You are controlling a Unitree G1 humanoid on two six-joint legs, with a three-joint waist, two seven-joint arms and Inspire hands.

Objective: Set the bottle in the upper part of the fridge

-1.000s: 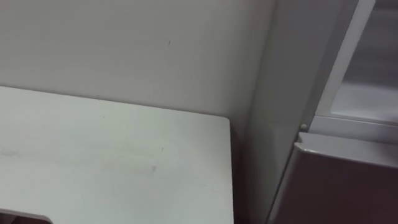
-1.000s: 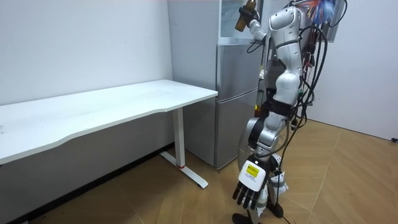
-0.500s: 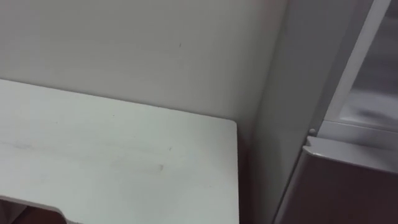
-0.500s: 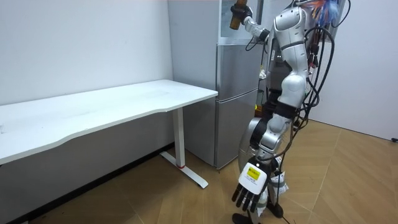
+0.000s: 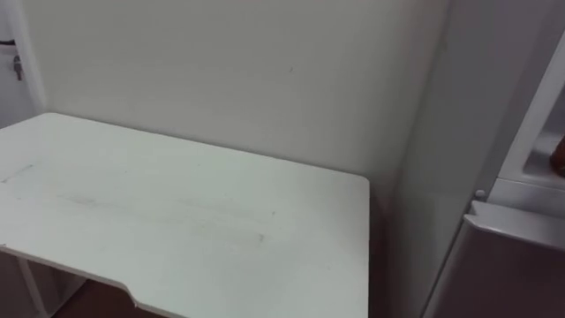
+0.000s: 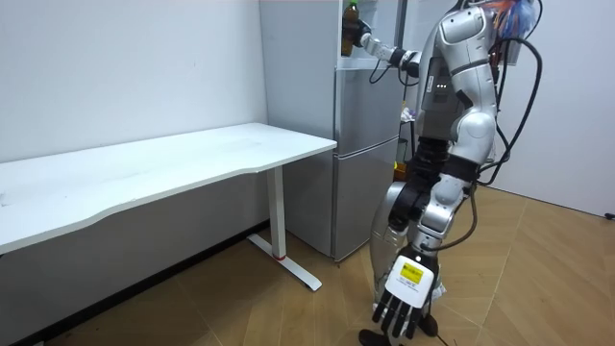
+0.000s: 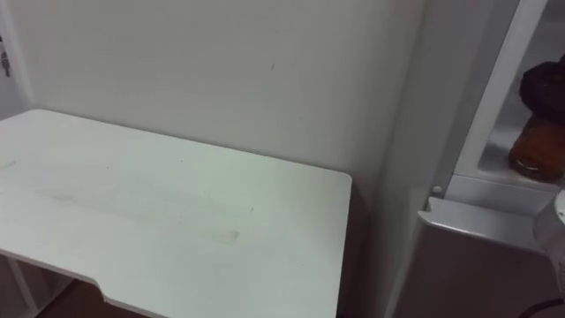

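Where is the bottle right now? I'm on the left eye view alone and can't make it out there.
Observer: The right eye view has the bottle inside the open upper fridge, upright, its base near the compartment's floor. I cannot tell if it touches.
Operator: Is it held, or already let go?
Observer: Held. The right hand has its fingers curled round the bottle's top.
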